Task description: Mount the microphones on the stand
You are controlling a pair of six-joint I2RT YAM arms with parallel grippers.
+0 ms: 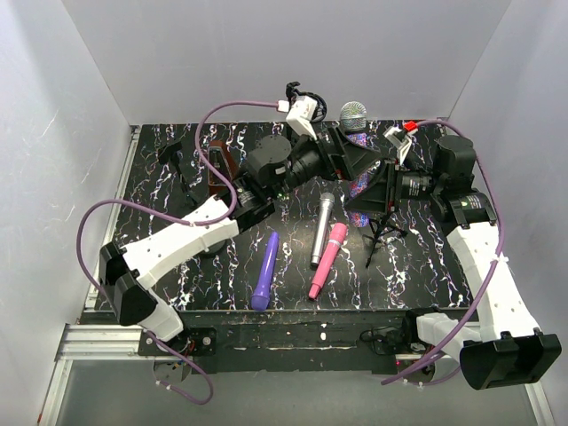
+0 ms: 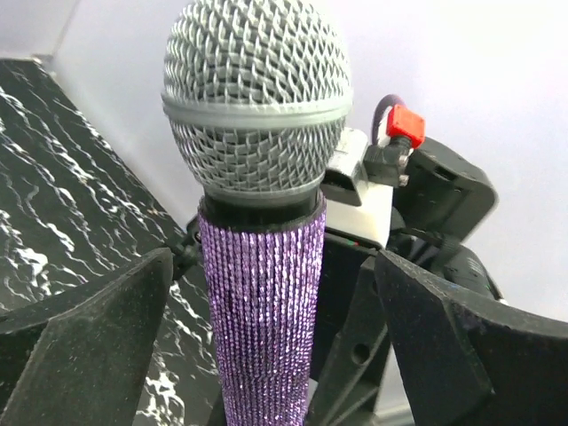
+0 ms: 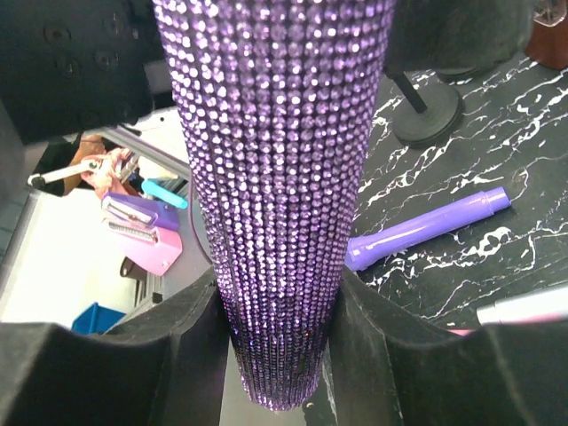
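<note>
We judge nothing is mounted on the small black tripod stand (image 1: 382,232) yet. The glittery purple microphone with grey mesh head (image 1: 353,115) is held upright in the air well above the black marbled desk (image 1: 426,266). The right pincer (image 3: 280,355) clamps its lower body, and the left pincer (image 2: 271,311) gapes wide around it, not touching. A smooth violet microphone (image 1: 264,271), a plain silver-grey microphone (image 1: 321,229) and a pink microphone (image 1: 327,260) lie toward 6 o'clock. The white back wall (image 1: 284,53) is close, and the stand's legs leave little room.

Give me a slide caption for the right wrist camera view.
Right pincer clamped on the glittery purple microphone, violet microphone lying on the marbled table behind.
</note>
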